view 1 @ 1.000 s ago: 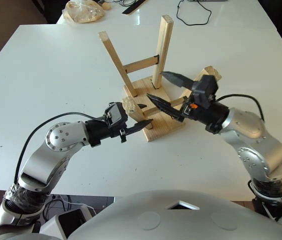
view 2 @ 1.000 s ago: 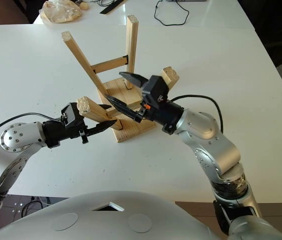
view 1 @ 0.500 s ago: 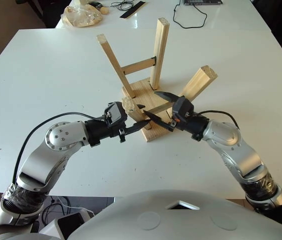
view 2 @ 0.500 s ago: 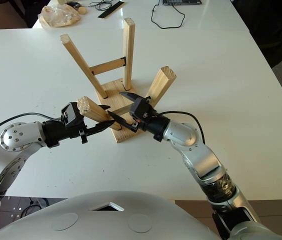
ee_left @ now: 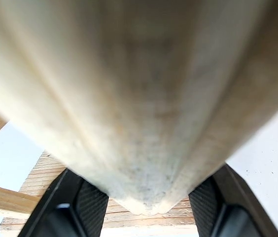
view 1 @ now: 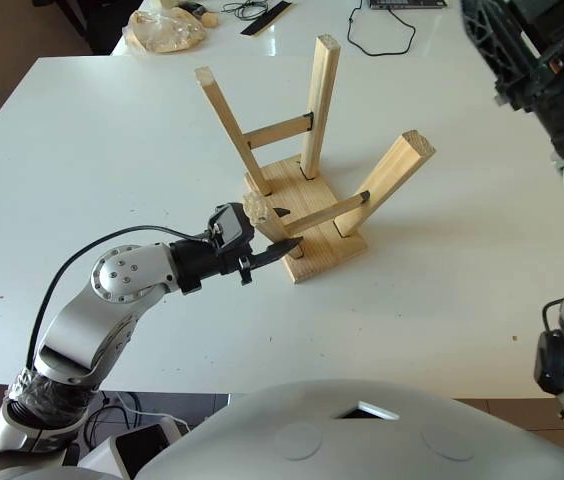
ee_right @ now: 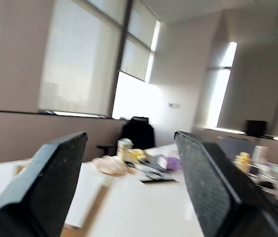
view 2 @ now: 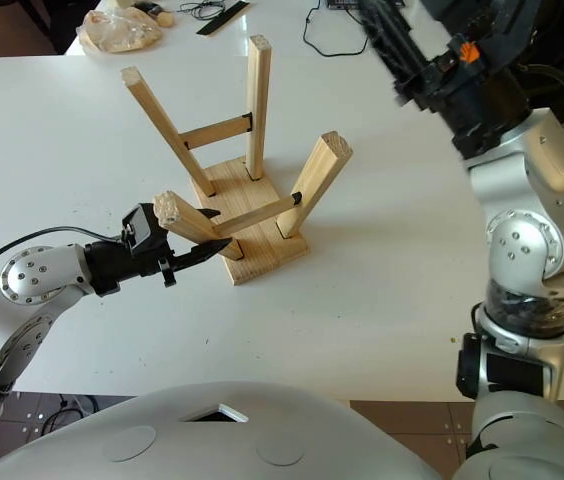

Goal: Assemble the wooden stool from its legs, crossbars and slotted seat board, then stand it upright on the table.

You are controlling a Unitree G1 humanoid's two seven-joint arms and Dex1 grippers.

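The stool (view 1: 311,150) lies upside down near the middle of the table (view 1: 112,130), its seat board (view 1: 324,250) flat on the surface and four legs pointing up. The two far legs are joined by a crossbar (view 1: 280,127). A second crossbar (view 1: 327,210) runs from the tilted right leg (view 1: 392,180) to the short-looking near leg (view 2: 184,220) at the board's near left corner. The left gripper (view 2: 214,230) is low over the table at that corner, closed on the near leg, with one black finger on each side of the wood. In the left wrist view the leg passes between the fingers (ee_left: 87,202) toward the board, though it is hard to tell whether its foot is fully seated in the board. The right gripper (ee_right: 130,136) is raised high above the table's far right side, well apart from the stool, its fingers spread wide and holding nothing.
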